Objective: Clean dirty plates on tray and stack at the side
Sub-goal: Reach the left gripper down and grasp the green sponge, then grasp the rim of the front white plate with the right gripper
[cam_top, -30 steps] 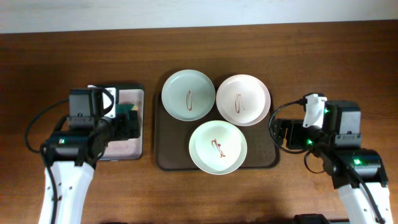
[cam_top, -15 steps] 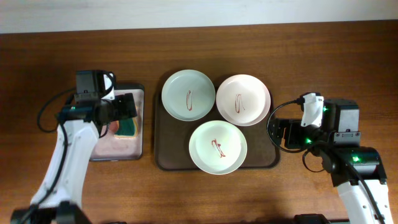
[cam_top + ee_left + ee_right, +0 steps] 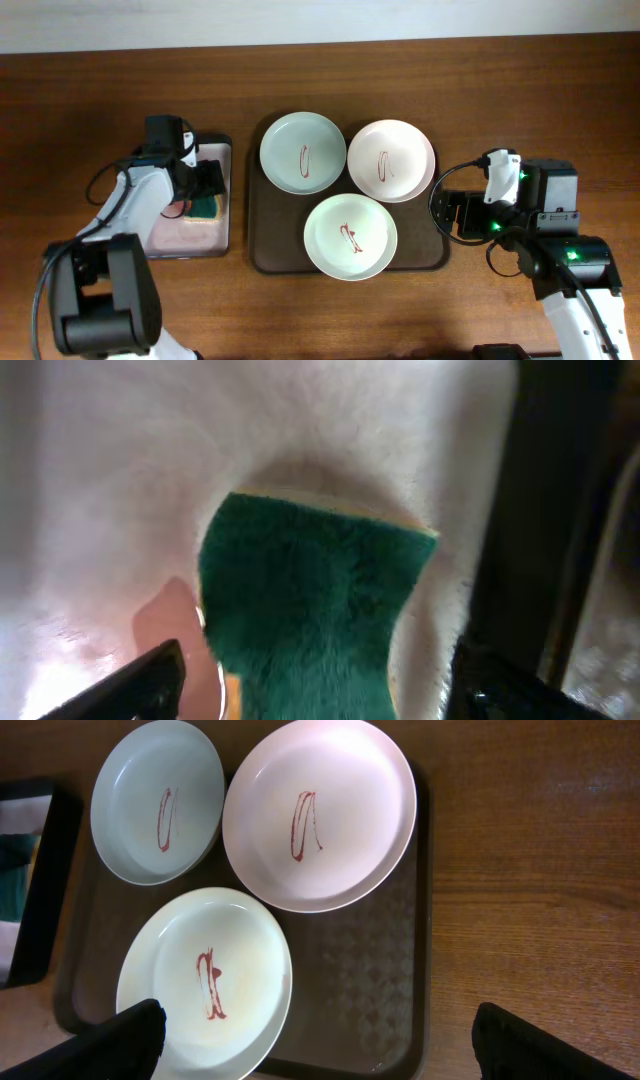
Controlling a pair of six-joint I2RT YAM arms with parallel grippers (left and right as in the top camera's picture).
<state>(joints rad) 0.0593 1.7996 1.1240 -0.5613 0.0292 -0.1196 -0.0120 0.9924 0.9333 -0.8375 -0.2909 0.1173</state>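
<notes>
We are at the sponge pickup: our left gripper [image 3: 320, 682] is hovering open astride the sponge [image 3: 310, 590] in the sponge tray [image 3: 165, 240]. Our right gripper [image 3: 320, 1045] is hanging open beside the tray [image 3: 430, 255], where three plates [image 3: 351, 236] are sitting, all sauce-marked. The next move, we judge, is closing on the sponge.
</notes>
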